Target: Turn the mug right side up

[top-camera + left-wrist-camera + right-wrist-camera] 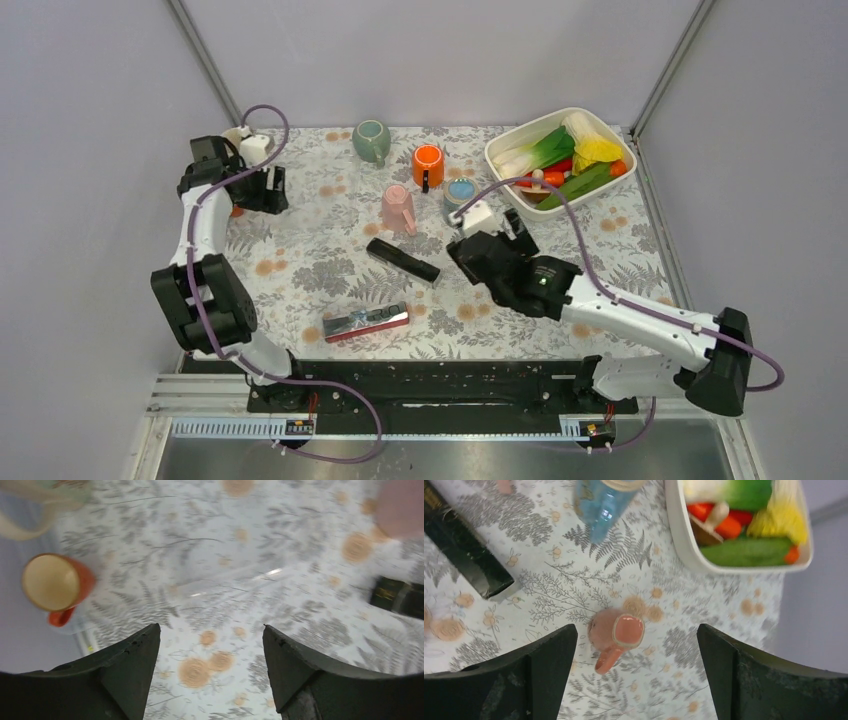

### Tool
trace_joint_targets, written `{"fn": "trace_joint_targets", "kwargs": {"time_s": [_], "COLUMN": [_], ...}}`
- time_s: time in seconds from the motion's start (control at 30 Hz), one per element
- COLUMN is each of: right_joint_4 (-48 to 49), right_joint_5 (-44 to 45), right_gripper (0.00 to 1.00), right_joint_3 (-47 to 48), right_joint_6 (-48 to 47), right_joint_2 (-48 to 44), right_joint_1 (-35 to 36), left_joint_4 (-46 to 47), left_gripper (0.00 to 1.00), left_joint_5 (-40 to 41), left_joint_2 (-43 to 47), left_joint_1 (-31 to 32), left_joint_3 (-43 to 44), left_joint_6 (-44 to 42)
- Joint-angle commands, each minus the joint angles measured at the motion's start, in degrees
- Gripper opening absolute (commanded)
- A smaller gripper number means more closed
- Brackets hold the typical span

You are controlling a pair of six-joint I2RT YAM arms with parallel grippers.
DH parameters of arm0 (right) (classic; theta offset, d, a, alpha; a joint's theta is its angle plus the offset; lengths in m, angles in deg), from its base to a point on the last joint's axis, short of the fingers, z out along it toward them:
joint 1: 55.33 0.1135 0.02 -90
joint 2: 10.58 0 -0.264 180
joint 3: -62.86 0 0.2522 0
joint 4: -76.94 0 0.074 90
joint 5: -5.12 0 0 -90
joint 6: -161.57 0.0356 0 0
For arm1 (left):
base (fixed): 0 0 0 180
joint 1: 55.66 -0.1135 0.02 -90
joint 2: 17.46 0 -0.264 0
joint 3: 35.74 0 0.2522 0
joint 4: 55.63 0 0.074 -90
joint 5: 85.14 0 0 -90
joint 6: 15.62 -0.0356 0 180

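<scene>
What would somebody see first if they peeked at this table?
Probably the white tray at the far right corner, piled with bright vegetables in green, yellow, red and orange. Next comes the orange mug near the middle at the back. It stands out among a green mug, a pink mug and a blue mug on the flowery tablecloth.
</scene>
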Motion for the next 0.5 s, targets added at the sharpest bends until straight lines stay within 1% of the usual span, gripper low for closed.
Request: {"fn": "trace_joint_targets", "kwargs": {"time_s": [0.0,0.03,0.1,0.17,0.27,0.4,0.47], "right_joint_4": [-9.76,-9.52,-6.29,-2.38,3.65,4.93,5.06], "right_joint_5": [0.13,-1.13,-3.41,-6.34,-12.14,-10.63,-10.54], "right_gripper": [1.0,0.98,0.94,0.9,0.88,0.84,0.76], "right_joint_3": [-4.27,-6.56,-12.09,-15.3,-17.79,-18.76,-19.48], "right_joint_6": [28.38,31.54,33.88,34.08,33.34,37.22,38.67], "right_joint_2": [-5.71,-6.56,-7.57,-6.97,-4.77,-0.07,1.74], "right_joint_1": [-7.74,-9.53,-12.42,-13.62,-13.77,-16.26,-17.4], "left_joint_4": [-3.74,-4.35,-5.13,-5.44,-5.46,-6.4,-6.95], "left_gripper": [0.79,0.79,0.79,0.79,0.79,0.79,0.79], "left_joint_5": [-7.71,-8.52,-9.32,-9.72,-10.67,-11.93,-13.19], "left_joint_2": [7.39,8.36,10.18,12.24,14.88,16.93,17.76], "left_joint_1": [4.01,5.04,7.2,9.41,11.91,13.86,14.19], "left_joint_3": [-4.05,-4.83,-6.27,-7.57,-8.84,-9.56,-9.83], "left_joint_6": [-1.34,-1.13,-0.88,-0.43,0.29,0.59,0.65]}}
